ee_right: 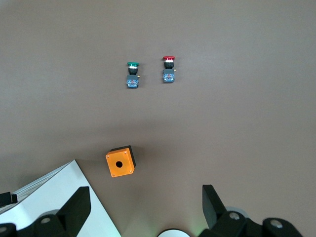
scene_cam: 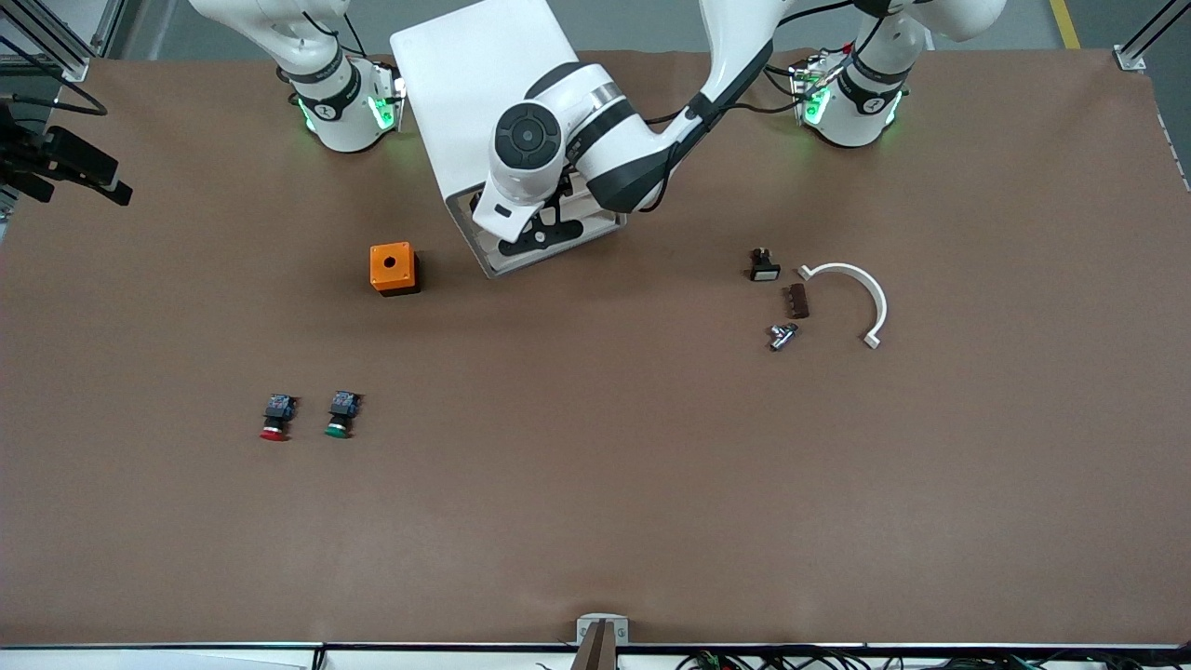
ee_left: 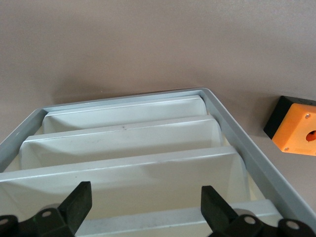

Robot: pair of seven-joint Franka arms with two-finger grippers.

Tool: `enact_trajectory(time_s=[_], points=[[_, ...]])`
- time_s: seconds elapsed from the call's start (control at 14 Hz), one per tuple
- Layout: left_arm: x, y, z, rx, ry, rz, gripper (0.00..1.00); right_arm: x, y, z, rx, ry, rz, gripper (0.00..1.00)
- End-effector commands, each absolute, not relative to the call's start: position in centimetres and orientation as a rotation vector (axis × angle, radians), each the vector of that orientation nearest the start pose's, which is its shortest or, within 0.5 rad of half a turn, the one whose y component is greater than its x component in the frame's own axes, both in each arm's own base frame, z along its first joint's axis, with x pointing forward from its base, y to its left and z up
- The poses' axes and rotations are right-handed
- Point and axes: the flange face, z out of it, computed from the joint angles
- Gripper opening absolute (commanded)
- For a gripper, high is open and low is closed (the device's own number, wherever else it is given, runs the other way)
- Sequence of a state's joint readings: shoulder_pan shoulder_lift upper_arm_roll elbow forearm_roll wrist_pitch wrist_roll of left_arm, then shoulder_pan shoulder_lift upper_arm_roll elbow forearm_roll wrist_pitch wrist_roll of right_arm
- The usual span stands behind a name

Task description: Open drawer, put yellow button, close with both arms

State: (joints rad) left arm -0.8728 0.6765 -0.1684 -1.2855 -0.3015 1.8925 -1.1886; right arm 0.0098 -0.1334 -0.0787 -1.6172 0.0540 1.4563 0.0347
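Observation:
The white drawer cabinet [scene_cam: 475, 84] stands near the robots' bases, its front facing the front camera. My left arm reaches across from its base, and its gripper [scene_cam: 544, 228] hangs right in front of the cabinet's face. In the left wrist view the gripper [ee_left: 145, 197] is open over the slanted grey drawer fronts [ee_left: 128, 173], which lie inside their frame, with nothing between its fingers. My right gripper [ee_right: 145, 197] is open and empty, high over the table by its own base, looking down past the cabinet's corner [ee_right: 49, 202]. It is at the left edge of the front view. The yellow button is hidden.
An orange box with a hole [scene_cam: 393, 268] sits beside the cabinet toward the right arm's end. A red-capped button [scene_cam: 275, 419] and a green-capped button [scene_cam: 341, 415] lie nearer the front camera. Toward the left arm's end lie a white curved piece [scene_cam: 876, 289], a brown block [scene_cam: 797, 301], a metal part [scene_cam: 782, 336] and a black switch [scene_cam: 764, 266].

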Motion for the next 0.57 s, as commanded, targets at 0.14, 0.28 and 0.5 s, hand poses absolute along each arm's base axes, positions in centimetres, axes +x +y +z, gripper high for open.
enact_trajectory(time_s=[0.14, 0.28, 0.5], points=[[35.6, -63.7, 35.5, -3.16, -0.475, 0.712, 1.0, 48.8, -3.5, 67.1, -3.095, 0.127, -0.016, 1.0], [36.0, -63.4, 35.4, -3.157, -0.49, 0.714, 1.0, 48.8, -3.5, 67.2, -3.1, 0.121, -0.016, 1.0], [38.1, -62.2, 36.1, -3.166, -0.538, 0.687, 1.0, 48.8, -3.9, 67.1, -3.118, 0.124, -0.013, 1.0]])
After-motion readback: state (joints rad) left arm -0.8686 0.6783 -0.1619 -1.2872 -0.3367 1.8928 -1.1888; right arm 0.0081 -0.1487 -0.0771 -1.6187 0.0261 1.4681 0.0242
